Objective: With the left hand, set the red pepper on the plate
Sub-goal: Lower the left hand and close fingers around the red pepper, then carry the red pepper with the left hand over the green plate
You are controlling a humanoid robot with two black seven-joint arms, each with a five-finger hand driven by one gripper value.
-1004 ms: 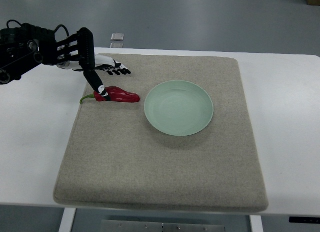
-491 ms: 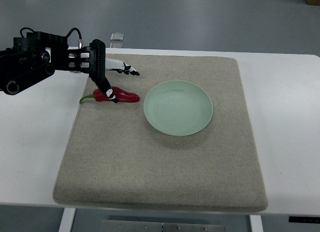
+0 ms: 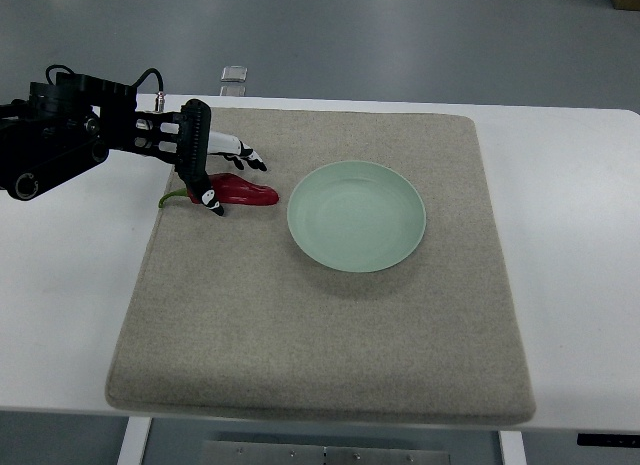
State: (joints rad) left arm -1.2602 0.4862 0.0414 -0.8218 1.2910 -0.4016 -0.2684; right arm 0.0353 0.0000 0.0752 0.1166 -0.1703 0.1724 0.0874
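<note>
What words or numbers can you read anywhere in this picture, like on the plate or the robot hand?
None can be read.
The plate is plain green, with no print.
The red pepper and the beige mat carry no writing.
The left hand has small white patches on its fingertips, too small to tell whether they are marks or text.
The small clear thing at the table's far edge shows no readable label.

Pepper left of plate

A lab-like test space: white table, beige mat, bare grey floor.
</note>
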